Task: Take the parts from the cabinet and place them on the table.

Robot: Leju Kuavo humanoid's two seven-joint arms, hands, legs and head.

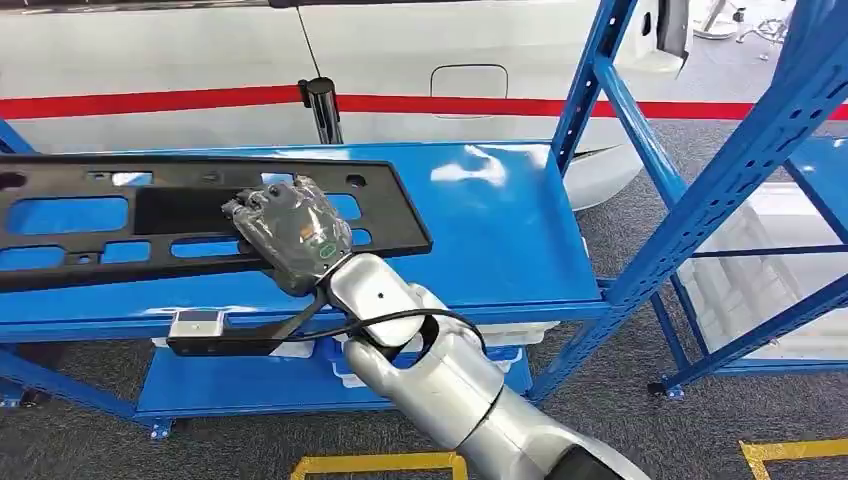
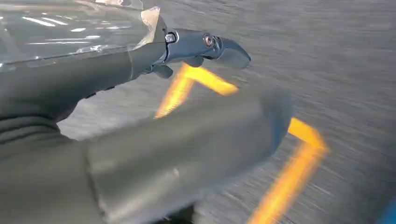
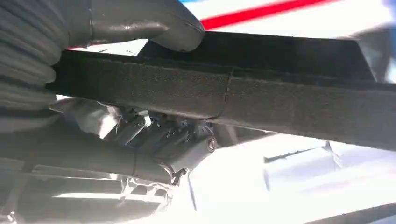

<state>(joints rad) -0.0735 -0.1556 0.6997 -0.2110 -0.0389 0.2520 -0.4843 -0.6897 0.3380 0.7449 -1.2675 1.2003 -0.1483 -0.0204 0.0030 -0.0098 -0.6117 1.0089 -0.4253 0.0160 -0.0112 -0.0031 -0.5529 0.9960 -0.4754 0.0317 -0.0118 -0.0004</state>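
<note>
A long black plastic part with several cut-outs is held up above the blue cabinet shelf. My right hand holds it near its right end, at the front edge. In the right wrist view the thumb lies over one face of the part and the fingers curl against the other face. My left hand hangs over the grey floor holding nothing, with one finger stretched out straight.
A white car body with a red stripe stands behind the shelf. Slanted blue uprights frame the shelf's right side. White bins sit on the lower shelf. Yellow tape marks the grey floor.
</note>
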